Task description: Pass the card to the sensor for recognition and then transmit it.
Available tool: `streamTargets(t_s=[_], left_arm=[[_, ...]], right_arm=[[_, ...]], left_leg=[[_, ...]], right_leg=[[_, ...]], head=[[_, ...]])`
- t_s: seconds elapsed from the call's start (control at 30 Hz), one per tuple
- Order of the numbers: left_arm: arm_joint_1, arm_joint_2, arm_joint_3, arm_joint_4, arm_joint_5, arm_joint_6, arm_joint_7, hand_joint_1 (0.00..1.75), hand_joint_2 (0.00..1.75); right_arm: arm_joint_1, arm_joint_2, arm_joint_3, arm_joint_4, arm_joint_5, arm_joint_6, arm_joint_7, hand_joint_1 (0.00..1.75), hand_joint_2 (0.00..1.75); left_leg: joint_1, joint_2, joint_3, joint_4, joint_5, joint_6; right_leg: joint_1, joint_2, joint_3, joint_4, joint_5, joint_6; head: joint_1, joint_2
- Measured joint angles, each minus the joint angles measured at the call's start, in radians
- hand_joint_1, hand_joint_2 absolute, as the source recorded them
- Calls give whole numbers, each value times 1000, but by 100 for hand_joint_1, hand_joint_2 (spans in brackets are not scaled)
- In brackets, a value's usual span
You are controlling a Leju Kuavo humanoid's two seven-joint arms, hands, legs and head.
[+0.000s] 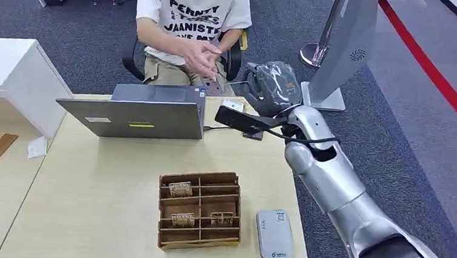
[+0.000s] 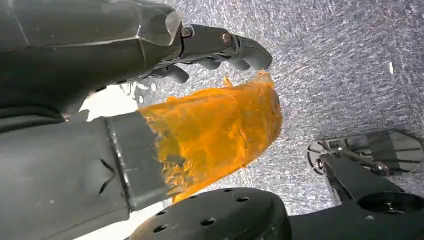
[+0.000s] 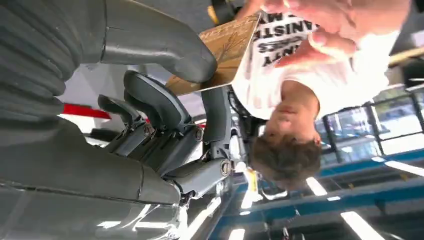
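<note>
While the right hand [image 1: 271, 86] reaches past the bench's [image 1: 106, 187] far right corner, it pinches the card [image 3: 225, 47] between thumb and fingers, just beside the seated person's hands [image 1: 204, 57]. Nearer, the sensor [image 1: 274, 234] lies right of a cardboard tray [image 1: 199, 209]. The left hand [image 2: 215, 50] hangs over carpet, fingers curled, holding nothing.

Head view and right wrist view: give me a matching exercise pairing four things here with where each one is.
Things:
1. card
2. card reader
3. laptop
4. cardboard organizer

Places:
A. table's near right corner
B. held in the right robot hand, near the person's hands
C. far side of table, before the person
D. near middle of table, left of the reader

Pairs: 1-B, 2-A, 3-C, 4-D
</note>
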Motion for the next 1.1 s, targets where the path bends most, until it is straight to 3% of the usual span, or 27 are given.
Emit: streamTargets(t_s=[0.37,0.4,0.47,0.5,0.53,0.8,0.83,1.1], left_arm=[[-10,-5,-19,0,-3,-3,5,0,0],[-10,-6,-20,0,-3,-3,5,0,0],[-10,-8,-20,0,-2,-3,5,0,0],[-10,-8,-20,0,-2,-2,5,0,0],[-10,-9,-20,0,0,-2,5,0,0],[-10,-10,-21,0,18,3,1,0,0],[-10,-10,-21,0,23,5,0,0,0],[-8,-10,-21,0,37,7,-8,0,0]], right_arm=[[-68,47,25,167,59,-10,15,175,175],[-68,51,28,174,61,-11,15,152,175],[-68,58,33,186,66,-11,15,145,175],[-68,62,35,188,68,-11,15,16,175],[-68,64,39,192,68,-11,15,0,175],[-50,82,45,186,28,-10,-8,0,175],[-39,84,43,178,-4,-6,-20,0,0],[15,92,20,116,-133,18,-58,0,0]], left_leg=[[0,0,0,0,0,0],[0,0,0,0,0,0],[0,0,0,0,0,0],[0,0,0,0,0,0],[0,0,0,0,0,0],[0,0,0,0,0,0],[0,0,0,0,0,0],[0,0,0,0,0,0]], right_leg=[[0,0,0,0,0,0],[0,0,0,0,0,0],[0,0,0,0,0,0],[0,0,0,0,0,0],[0,0,0,0,0,0],[0,0,0,0,0,0],[0,0,0,0,0,0],[0,0,0,0,0,0]], head=[[0,0],[0,0],[0,0],[0,0],[0,0],[0,0],[0,0],[0,0]])
